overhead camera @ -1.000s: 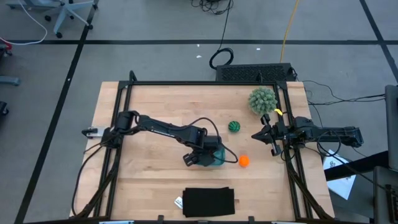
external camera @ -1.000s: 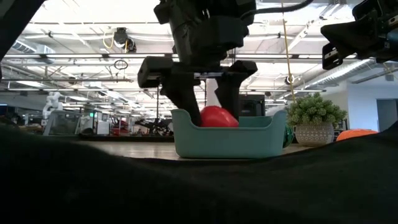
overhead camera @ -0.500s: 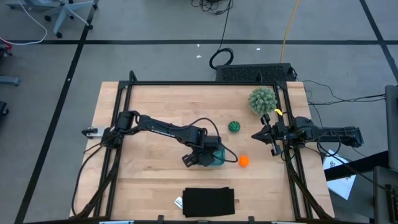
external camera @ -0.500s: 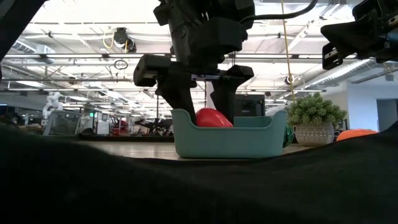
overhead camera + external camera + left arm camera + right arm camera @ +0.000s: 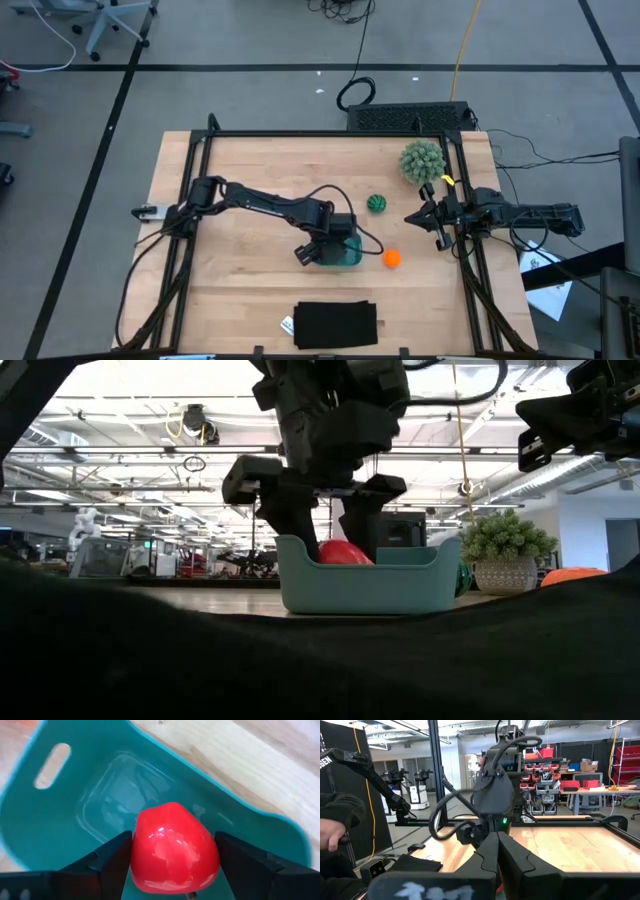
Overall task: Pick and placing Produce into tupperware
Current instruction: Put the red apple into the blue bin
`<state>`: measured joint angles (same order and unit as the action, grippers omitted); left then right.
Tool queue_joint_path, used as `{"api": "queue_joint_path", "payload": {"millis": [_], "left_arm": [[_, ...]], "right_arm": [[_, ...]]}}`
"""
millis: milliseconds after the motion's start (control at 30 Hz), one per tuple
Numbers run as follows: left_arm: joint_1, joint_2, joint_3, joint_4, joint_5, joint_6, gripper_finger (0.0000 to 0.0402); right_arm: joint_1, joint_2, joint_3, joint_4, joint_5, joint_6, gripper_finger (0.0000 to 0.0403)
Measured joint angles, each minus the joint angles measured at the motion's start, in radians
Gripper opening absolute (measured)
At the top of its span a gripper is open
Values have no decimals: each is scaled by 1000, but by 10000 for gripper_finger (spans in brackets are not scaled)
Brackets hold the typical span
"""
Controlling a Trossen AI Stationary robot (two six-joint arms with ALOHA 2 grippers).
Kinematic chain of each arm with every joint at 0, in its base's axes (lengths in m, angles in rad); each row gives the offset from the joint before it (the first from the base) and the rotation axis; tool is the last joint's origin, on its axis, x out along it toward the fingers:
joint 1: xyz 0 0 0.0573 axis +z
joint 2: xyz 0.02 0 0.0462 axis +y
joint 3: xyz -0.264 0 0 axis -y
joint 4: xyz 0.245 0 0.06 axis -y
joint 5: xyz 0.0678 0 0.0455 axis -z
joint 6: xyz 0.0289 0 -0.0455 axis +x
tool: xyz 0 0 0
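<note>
High view shows the left arm reaching from the frame's left to centre, its left gripper (image 5: 327,250) lowered into the teal container (image 5: 349,258), fingers pinching the red piece (image 5: 174,849) just above the container's floor. Right of it, on bare wood, lie the green striped ball (image 5: 377,203) and orange ball (image 5: 392,258). At right edge, the right gripper (image 5: 412,217) hangs pressed together.

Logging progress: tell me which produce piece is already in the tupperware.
The red piece, between the left gripper's fingers inside the tupperware. The striped green ball and orange ball lie on the table.
</note>
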<state>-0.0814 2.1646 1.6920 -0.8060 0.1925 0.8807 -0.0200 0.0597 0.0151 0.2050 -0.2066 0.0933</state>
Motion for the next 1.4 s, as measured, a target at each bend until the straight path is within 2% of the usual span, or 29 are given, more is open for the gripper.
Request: {"api": "queue_joint_path", "payload": {"millis": [633, 1000, 1300, 1400], "left_arm": [[5, 10, 1, 5, 1, -16, 274], [8, 15, -2, 3, -9, -44, 325], [8, 15, -2, 8, -23, -30, 328], [4, 5, -2, 3, -71, -31, 328]], "right_arm": [[0, 0, 0, 0, 0, 0, 0], [0, 0, 0, 0, 0, 0, 0], [0, 0, 0, 0, 0, 0, 0], [0, 0, 0, 0, 0, 0, 0]]}}
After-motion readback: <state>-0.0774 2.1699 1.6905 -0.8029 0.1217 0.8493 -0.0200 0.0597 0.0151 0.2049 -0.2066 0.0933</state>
